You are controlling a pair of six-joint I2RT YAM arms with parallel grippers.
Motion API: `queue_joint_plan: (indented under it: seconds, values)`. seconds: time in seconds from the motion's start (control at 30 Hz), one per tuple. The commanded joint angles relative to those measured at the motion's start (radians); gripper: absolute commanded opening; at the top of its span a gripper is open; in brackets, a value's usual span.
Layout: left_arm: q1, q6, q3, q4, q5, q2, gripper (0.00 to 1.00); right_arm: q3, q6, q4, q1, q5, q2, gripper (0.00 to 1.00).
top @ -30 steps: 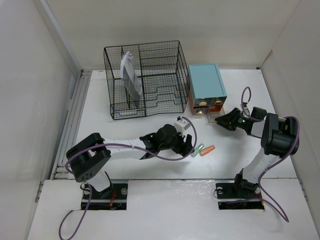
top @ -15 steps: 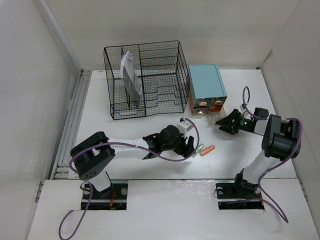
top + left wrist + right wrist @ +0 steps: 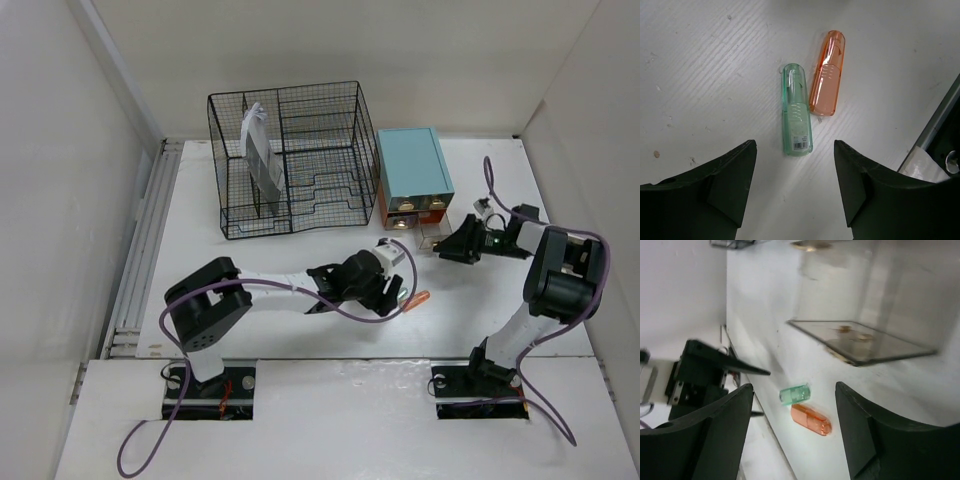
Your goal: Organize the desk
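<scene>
- Left tool (image 3: 794,150) is spread wide and empty. It hangs right over the green case (image 3: 796,112), one jaw on each side of its near end, and neither pad seems to touch it.
- The case's long axis runs straight out between the jaws. My read is that I'm lined up to pinch it across the narrow width.
- The orange case (image 3: 827,80) lies flat just beside the green one, angled slightly away. I can't tell if their near ends touch (tight gap, so the far jaw could nudge it).
- Right tool (image 3: 447,247) is also wide and holds nothing. It's just in front of the clear drawer (image 3: 860,342), which is pulled out of the teal drawer box (image 3: 412,170).
- I judge it's moving there so the open drawer is ready to take the cases. There are small brownish bits inside that I can't identify.
- The white table (image 3: 250,260) runs under everything. The wire-mesh organizer (image 3: 290,160) is at the back with the drawer box to its right, and the cases are in the front middle.
- Writing: there's a barcode sticker on the green case's near end, digits too small to read. Both cases have ribbed moulding, and I can read no brand anywhere.
</scene>
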Motion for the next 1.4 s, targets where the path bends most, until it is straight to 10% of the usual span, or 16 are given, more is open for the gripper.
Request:
queue_joint_plan:
  seconds: [0.0, 0.1, 0.5, 0.9, 1.03, 1.37]
  values:
    - [-0.022, 0.035, 0.063, -0.062, -0.048, 0.017, 0.60, 0.127, -0.388, -0.441, -0.006, -0.159, 0.006, 0.71]
    - [-0.032, 0.044, 0.094, -0.103, -0.084, 0.057, 0.60, 0.318, -1.003, -0.907, -0.006, -0.224, 0.123, 0.71]
    - [-0.052, 0.062, 0.175, -0.197, -0.145, 0.152, 0.43, 0.484, -0.984, -0.937, -0.018, -0.262, 0.128, 0.68]
    - [-0.061, 0.082, 0.238, -0.229, -0.133, 0.259, 0.11, 0.914, -0.758, -0.744, 0.026, 0.012, -0.335, 0.75]
    - [-0.061, 0.073, 0.229, -0.229, -0.124, 0.230, 0.06, 0.853, -0.706, -0.426, 0.140, 0.349, -0.561, 0.91]
    - [-0.020, 0.061, 0.227, -0.139, -0.055, 0.002, 0.05, 0.696, -0.896, -0.478, 0.140, 0.295, -0.668, 0.93]
